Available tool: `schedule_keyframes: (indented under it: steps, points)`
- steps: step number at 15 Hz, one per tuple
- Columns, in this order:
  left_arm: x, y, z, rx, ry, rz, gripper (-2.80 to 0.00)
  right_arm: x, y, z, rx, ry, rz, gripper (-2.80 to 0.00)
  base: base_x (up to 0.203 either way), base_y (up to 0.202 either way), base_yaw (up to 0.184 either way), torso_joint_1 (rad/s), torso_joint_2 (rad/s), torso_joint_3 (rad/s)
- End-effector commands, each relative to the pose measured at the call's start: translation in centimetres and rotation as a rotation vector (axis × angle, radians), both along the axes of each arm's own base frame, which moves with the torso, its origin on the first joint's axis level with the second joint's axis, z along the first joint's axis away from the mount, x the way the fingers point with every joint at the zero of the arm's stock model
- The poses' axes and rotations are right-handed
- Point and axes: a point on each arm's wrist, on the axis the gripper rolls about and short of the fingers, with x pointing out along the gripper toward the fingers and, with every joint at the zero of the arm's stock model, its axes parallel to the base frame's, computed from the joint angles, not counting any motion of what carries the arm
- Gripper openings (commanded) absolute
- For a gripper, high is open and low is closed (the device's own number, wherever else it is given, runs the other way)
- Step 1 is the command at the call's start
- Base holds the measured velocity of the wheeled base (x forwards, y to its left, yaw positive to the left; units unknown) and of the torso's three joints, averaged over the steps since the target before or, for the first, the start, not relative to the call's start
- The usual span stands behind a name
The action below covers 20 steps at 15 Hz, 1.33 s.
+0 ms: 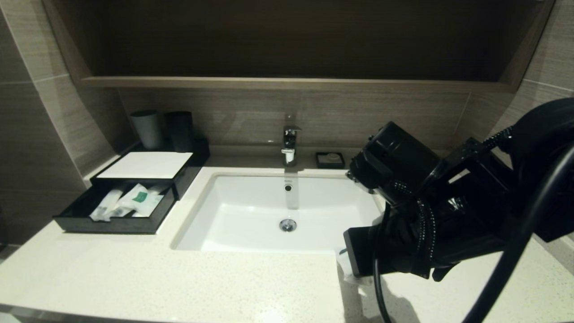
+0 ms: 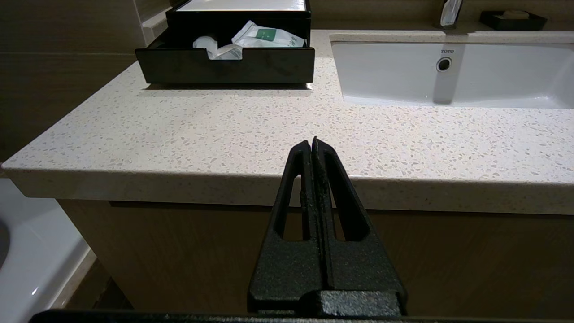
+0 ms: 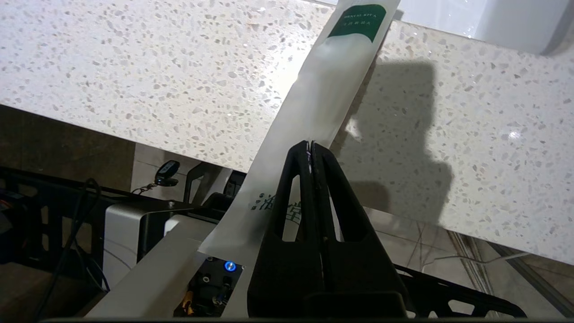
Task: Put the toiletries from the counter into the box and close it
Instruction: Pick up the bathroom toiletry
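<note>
My right gripper (image 3: 310,143) is shut on one of the toiletries, a long translucent white sachet (image 3: 323,98) with a green label, pinched near its middle. It hangs over the front of the counter (image 1: 179,278), in front of the sink's right part; a bit of this sachet (image 1: 346,270) shows under the arm. The black box (image 1: 134,188) stands at the far left with its front drawer pulled out. Several sachets (image 1: 134,199) lie in the drawer. My left gripper (image 2: 312,141) is shut and empty, low in front of the counter's edge, facing the box (image 2: 224,65).
The white sink basin (image 1: 251,211) sits mid-counter with a faucet (image 1: 290,143) behind it. A small black soap dish (image 1: 330,159) is right of the faucet. Two dark cups (image 1: 145,129) stand behind the box. A wooden shelf (image 1: 287,83) overhangs the back wall.
</note>
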Motion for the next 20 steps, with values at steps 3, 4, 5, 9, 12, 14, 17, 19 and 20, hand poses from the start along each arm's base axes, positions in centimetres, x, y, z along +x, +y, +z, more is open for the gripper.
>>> schedule_keyframes:
  steps: [3, 4, 5, 9, 12, 14, 17, 19, 20]
  points:
    - [0.2, 0.0, -0.5, 0.000, 0.019, 0.001, -2.80, 0.1, 2.1, 0.0, 0.004, -0.009, 0.052, -2.80, 0.000, 0.000, 0.000, 0.000, 0.00, 0.000]
    - [0.2, 0.0, -0.5, 0.000, 0.019, 0.000, -2.80, -0.1, 2.6, -0.2, -0.001, -0.006, 0.068, -2.80, 0.000, 0.000, 0.000, 0.000, 0.00, 0.000]
    - [0.2, 0.0, -0.5, 0.000, 0.020, 0.000, -2.80, -0.5, 3.2, -0.5, -0.009, -0.002, 0.088, -2.80, 0.000, 0.000, 0.000, 0.000, 0.00, 0.000]
    - [0.2, 0.0, -0.5, 0.000, 0.019, 0.000, -2.80, -1.1, 4.8, -1.4, -0.028, 0.010, 0.131, -2.80, 0.000, 0.000, 0.000, 0.000, 0.00, 0.000]
    - [0.2, 0.0, -0.5, 0.000, 0.019, 0.000, -2.80, -1.0, 5.5, -1.6, -0.025, 0.008, 0.142, -2.80, 0.000, 0.000, 0.000, 0.000, 0.00, 0.000]
    - [0.2, 0.0, -0.5, 0.000, 0.021, 0.000, -2.80, -0.9, 6.2, -1.5, -0.020, 0.002, 0.167, -2.80, 0.000, 0.000, 0.000, 0.000, 0.00, 0.000]
    - [0.2, 0.0, -0.5, 0.000, 0.021, 0.000, -2.80, -0.9, 7.3, -2.0, -0.031, 0.005, 0.189, -2.80, 0.000, 0.000, 0.000, 0.000, 0.00, 0.000]
    - [0.2, 0.0, -0.5, 0.000, 0.019, 0.002, -2.80, -0.9, 7.6, -2.3, -0.047, 0.002, 0.216, -2.80, 0.000, 0.000, 0.000, 0.000, 0.00, 0.000]
    - [0.2, 0.0, -0.5, 0.000, 0.019, 0.000, -2.80, -0.9, 7.7, -2.4, -0.055, 0.002, 0.228, -2.80, 0.000, 0.000, 0.000, 0.000, 0.00, 0.000]
